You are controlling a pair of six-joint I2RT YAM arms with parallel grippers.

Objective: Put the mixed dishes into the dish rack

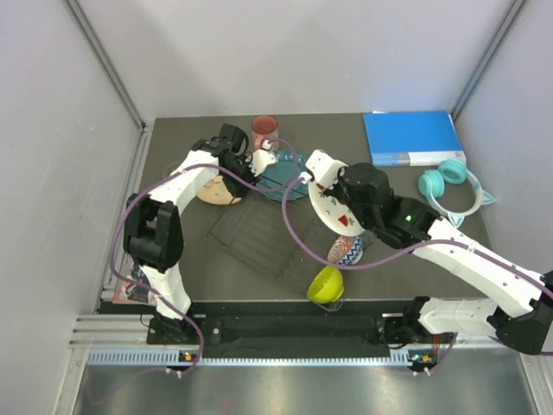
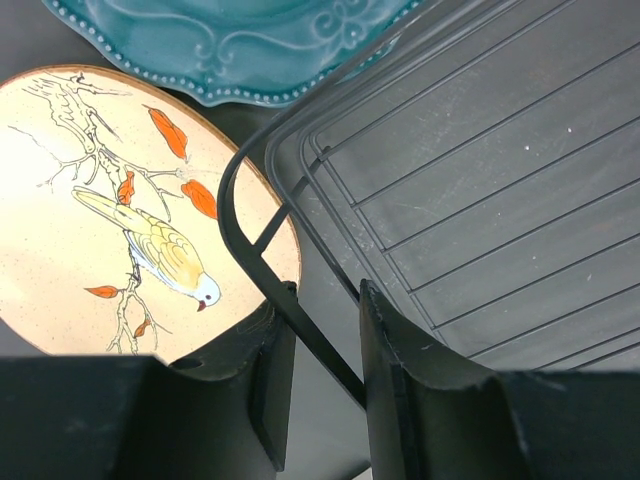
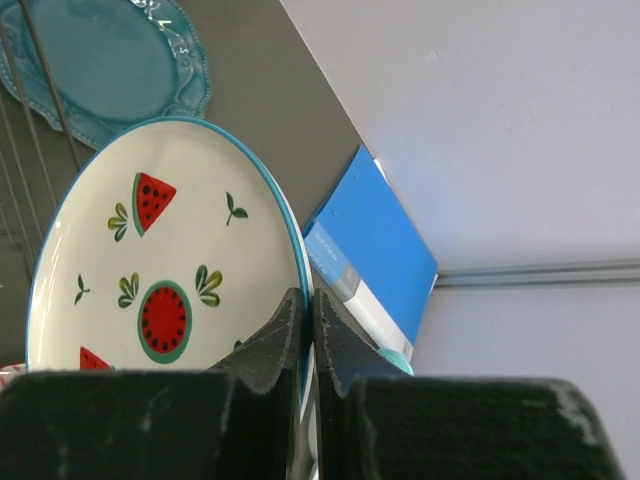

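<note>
The black wire dish rack (image 1: 257,235) lies flat mid-table. My left gripper (image 1: 250,166) is at its far-left corner; in the left wrist view its jaws (image 2: 325,290) stand apart astride the rack's (image 2: 480,180) rim wire. The cream-yellow bird plate (image 1: 214,194) (image 2: 90,200) and the teal scalloped plate (image 1: 282,173) (image 2: 230,40) lie beside that corner. My right gripper (image 1: 340,190) (image 3: 307,295) is shut on the rim of the white watermelon plate (image 1: 331,210) (image 3: 170,260) and holds it tilted above the rack's right side. The small glass is not visible.
A pink-red mug (image 1: 264,130) stands at the back. The pink patterned bowl (image 1: 347,251) and the lime-green bowl (image 1: 326,284) sit right of the rack near the front. A blue binder (image 1: 413,137) (image 3: 375,240) and teal headphones (image 1: 454,186) lie at the back right.
</note>
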